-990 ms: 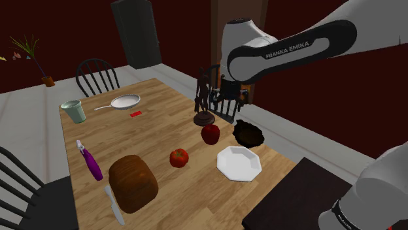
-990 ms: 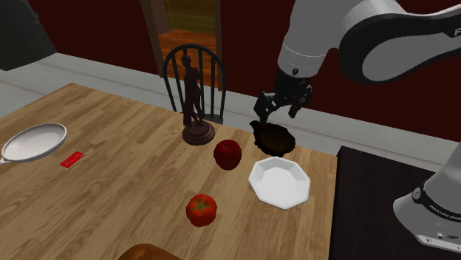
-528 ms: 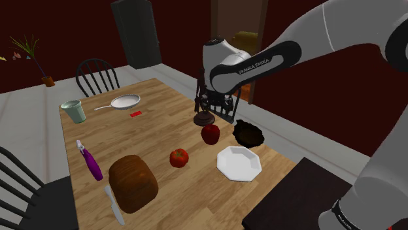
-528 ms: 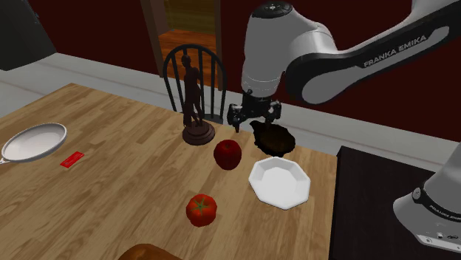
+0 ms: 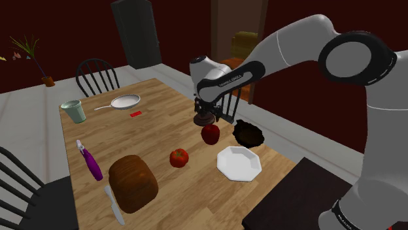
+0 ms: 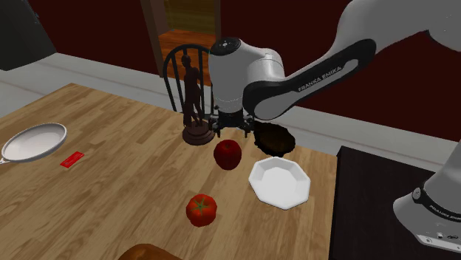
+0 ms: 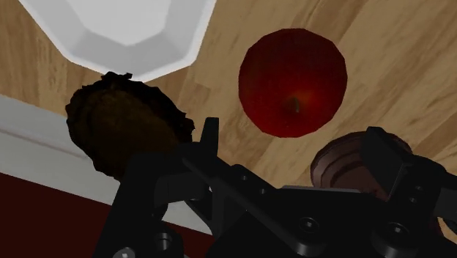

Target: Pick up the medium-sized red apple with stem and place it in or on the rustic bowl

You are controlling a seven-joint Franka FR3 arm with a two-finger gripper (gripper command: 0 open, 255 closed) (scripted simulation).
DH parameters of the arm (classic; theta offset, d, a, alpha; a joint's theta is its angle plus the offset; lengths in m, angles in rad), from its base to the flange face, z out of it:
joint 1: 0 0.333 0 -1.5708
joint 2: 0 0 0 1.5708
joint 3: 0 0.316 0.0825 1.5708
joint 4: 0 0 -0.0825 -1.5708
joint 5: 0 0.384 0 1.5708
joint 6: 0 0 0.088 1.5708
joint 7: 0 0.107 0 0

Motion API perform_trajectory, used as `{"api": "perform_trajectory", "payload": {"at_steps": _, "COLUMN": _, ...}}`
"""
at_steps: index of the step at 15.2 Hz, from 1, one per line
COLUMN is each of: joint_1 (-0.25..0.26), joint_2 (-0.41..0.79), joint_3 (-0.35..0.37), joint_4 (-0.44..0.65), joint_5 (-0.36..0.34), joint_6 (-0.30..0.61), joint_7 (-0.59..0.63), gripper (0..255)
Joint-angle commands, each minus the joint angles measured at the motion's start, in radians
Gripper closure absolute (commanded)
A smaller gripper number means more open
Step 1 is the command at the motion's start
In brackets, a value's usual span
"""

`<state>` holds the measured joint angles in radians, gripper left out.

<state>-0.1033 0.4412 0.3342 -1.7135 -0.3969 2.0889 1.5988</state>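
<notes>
Shoulder view is showing my end effector [image 5: 210, 116] hovering just right of frame centre, close above the dark red apple [image 5: 210, 134], which is sitting on the table [image 5: 157, 124]. My fingers are standing spread apart, gripping nothing. The dark brown bowl [image 5: 248, 134] is lying just right of the apple, with a white dish [image 5: 238, 163] lower in the frame.

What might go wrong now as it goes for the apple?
The open gripper hangs just above the apple with the statuette close beside it; coming down may knock the statuette over. The bowl sits near the table edge, so a bump might push it off.
</notes>
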Motion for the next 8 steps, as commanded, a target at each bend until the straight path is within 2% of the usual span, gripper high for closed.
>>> {"api": "perform_trajectory", "payload": {"at_steps": 1, "joint_1": 0.017, "joint_2": 0.081, "joint_3": -0.027, "joint_4": 0.083, "joint_5": -0.022, "joint_6": -0.022, "joint_7": 0.052, "gripper": 0}}
{"api": "perform_trajectory", "payload": {"at_steps": 4, "joint_1": 0.041, "joint_2": 0.19, "joint_3": -0.062, "joint_4": 0.205, "joint_5": -0.037, "joint_6": -0.056, "joint_7": 0.108, "gripper": 0}}
{"api": "perform_trajectory", "payload": {"at_steps": 8, "joint_1": 0.037, "joint_2": 0.213, "joint_3": -0.07, "joint_4": 0.188, "joint_5": -0.047, "joint_6": -0.017, "joint_7": 0.115, "gripper": 0}}
